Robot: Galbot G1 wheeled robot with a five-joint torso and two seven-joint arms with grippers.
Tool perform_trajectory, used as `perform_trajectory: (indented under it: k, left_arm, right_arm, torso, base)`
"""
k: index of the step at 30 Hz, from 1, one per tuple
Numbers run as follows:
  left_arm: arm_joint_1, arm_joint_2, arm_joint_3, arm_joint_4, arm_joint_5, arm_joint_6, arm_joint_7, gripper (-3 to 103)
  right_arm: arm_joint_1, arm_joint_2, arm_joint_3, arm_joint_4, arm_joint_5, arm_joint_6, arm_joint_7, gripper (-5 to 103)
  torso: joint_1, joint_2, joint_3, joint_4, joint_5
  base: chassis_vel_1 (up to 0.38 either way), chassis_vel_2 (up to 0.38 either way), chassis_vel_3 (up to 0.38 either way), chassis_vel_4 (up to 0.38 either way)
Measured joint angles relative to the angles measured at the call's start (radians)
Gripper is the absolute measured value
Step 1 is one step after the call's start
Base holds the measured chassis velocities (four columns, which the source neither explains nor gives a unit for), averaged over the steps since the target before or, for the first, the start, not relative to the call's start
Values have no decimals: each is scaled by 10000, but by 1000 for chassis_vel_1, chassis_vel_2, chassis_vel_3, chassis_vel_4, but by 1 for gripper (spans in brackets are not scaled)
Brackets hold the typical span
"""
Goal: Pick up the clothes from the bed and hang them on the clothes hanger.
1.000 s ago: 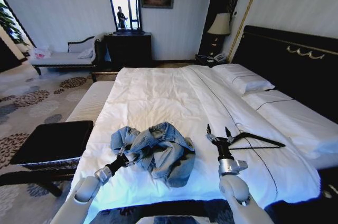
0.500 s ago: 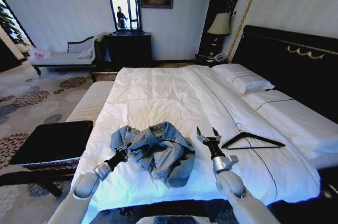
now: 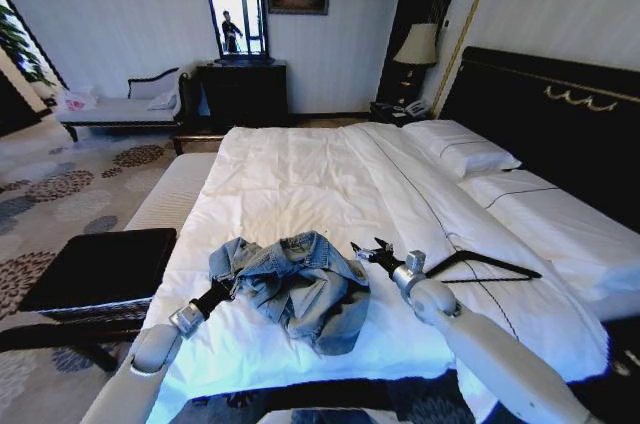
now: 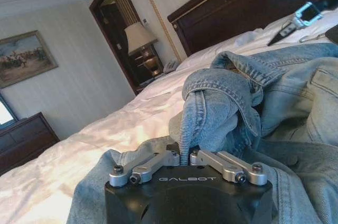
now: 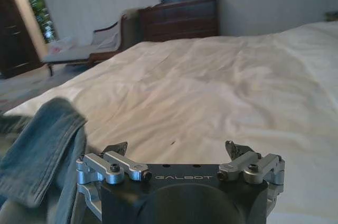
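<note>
— Where's the jacket [image 3: 298, 286]?
— Crumpled near the bed's [image 3: 300, 179] foot edge, no clear axis; my left gripper [image 3: 226, 289] pinches a fold.
— Your right gripper [image 3: 366, 251]?
— Spread wide, between jacket and hanger [image 3: 482, 266], whose bar lies roughly along the bed's near long side.

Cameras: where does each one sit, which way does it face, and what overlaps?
Head view: high on the robot, looking forward and down over the bed; both arms show, left claw shut on the denim jacket, right claw open between jacket and clothes hanger.
Left wrist view: behind the left claw, facing the headboard and lamp; jacket fold pinched.
Right wrist view: behind the open right claw, facing the dresser across the duvet.
Shared: all three show jacket and bed.
</note>
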Motion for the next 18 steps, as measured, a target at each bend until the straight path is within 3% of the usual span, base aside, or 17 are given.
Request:
perform_trajectory:
  k: [2,6,18]
  left_arm:
    - [-29,9,7,32,-11,0,-2,3]
    - [-228,37,59,239,-19,-3,-8,3]
    - [-469,90,174,490,19,-15,-16,3]
  right_arm:
    - [-21,-35,0,-37,0,10,-168,100]
    - [-200,-168,1,-345,5,663,-1369,100]
    - [-201,-46,-352,-1393,331,1640,-4080,100]
  torso:
    - [-1,0,0,0,-1]
    - [0,0,0,0,-1]
    - [-1,0,0,2,-1]
  base:
    - [0,0,0,0]
    - [0,0,0,0]
    - [0,0,0,0]
